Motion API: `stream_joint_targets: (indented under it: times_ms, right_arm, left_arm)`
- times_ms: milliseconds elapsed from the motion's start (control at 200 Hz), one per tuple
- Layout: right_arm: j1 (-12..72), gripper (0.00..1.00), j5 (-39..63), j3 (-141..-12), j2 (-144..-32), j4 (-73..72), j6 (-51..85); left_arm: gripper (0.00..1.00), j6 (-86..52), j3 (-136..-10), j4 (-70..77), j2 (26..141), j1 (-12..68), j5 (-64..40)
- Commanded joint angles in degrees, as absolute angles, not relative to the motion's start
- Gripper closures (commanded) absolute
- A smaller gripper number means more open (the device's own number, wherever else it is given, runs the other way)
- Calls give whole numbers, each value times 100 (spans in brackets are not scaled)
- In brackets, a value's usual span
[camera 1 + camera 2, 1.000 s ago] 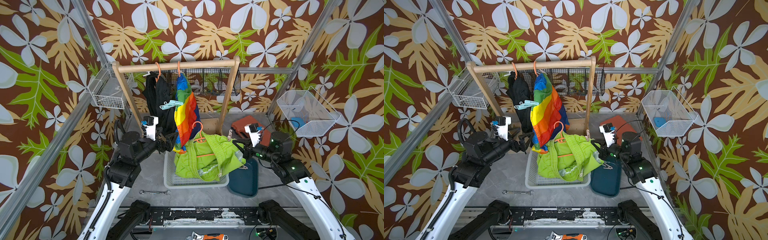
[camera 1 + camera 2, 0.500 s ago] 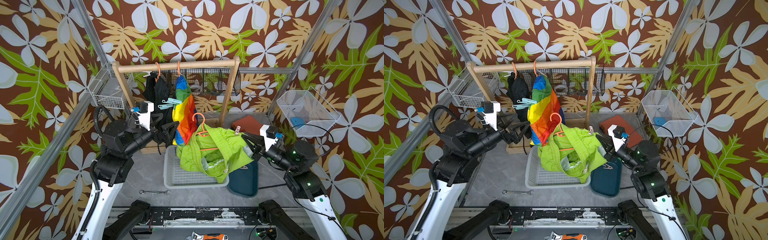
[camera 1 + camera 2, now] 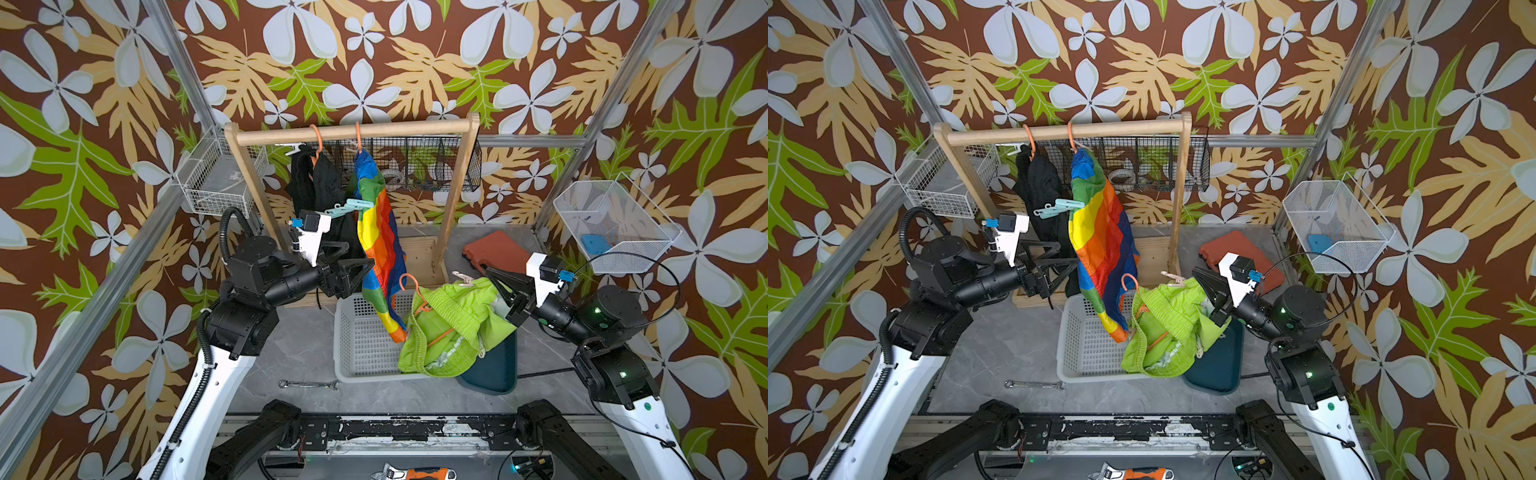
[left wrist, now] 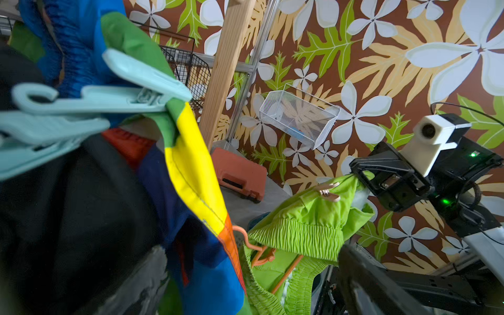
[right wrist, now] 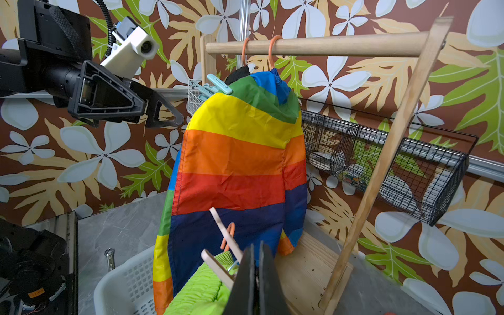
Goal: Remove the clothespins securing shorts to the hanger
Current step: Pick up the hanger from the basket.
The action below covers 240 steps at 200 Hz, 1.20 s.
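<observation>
Green shorts [image 3: 453, 324]: now lifted, right gripper [image 3: 489, 273] clamped on their cloth. Left gripper [image 3: 353, 266]: raised, jaws apart; best squeeze the mint clothespins' [image 3: 347, 207] tails squarely before pulling.

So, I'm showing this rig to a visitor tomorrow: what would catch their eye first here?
The rainbow-striped shorts hanging from the wooden rail mid-scene come first, with mint clothespins clipped at their edge. Next come the lime green shorts, bunched over the white basket in front, with one corner pinched in the right claw and a beige clothespin on top.
</observation>
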State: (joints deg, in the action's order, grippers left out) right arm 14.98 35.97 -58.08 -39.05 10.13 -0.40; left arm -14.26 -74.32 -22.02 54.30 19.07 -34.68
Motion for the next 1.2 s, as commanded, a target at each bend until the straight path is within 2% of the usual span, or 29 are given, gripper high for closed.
stream_joint_targets:
  times_ms: [0, 95, 265, 435, 701, 1006, 1196]
  right_arm:
    - [1491, 100, 3520, -5827, -3932, 621, -49]
    - [1492, 100, 3449, -5849, -4060, 487, -5]
    - [1490, 100, 3507, -5939, -4442, 201, 103]
    - [1493, 100, 3490, -6140, -4649, 84, 114]
    - [1494, 100, 3630, -6478, -4852, 148, 138]
    - [1493, 100, 3619, -6504, -4795, 264, 127]
    - [1494, 100, 3572, -6622, -4799, 409, 61]
  left_arm:
    - [0, -1520, -7249, -1907, 5277, 1951, -3508]
    - [0, -1526, -7132, -1804, 5246, 2325, -3639]
    - [0, -1044, -7302, -2314, 5543, 3338, -2859]
    - [1, -1057, -6675, -2021, 5482, 3410, -2717]
    - [1, -1581, -5181, -47, 5634, 3463, -2719]
    - [0, -2206, -4577, 1773, 6151, 3460, -3226]
    - [0, -2489, -4421, 2313, 6357, 3484, -3349]
